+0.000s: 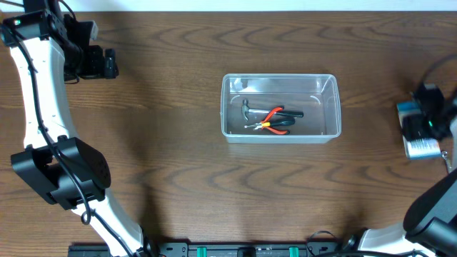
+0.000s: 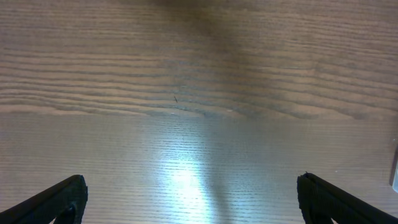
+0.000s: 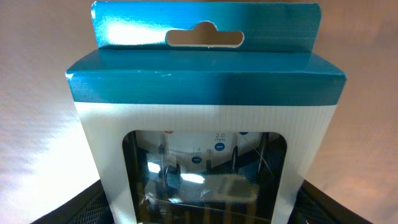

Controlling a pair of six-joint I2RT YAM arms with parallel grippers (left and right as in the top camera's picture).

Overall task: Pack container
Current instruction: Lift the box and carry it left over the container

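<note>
The clear plastic container [image 1: 280, 76] stands mid-table, and a hammer [image 1: 246, 109] and red-handled pliers [image 1: 274, 120] lie inside it. At the right table edge my right gripper [image 1: 423, 128] is shut on a blue-and-white card pack [image 1: 421, 148]. That pack [image 3: 205, 87] fills the right wrist view, and the right gripper [image 3: 199, 208] presses a dark finger against each of its lower sides. My left gripper [image 1: 109, 63] hangs at the far left. It [image 2: 193, 190] is open, with only bare wood between its fingers [image 2: 62, 196].
Wood-grain table [image 1: 171, 164] all round the container. The left arm's white links [image 1: 43, 107] run down the left side, and the right arm [image 1: 428, 214] enters at the lower right corner.
</note>
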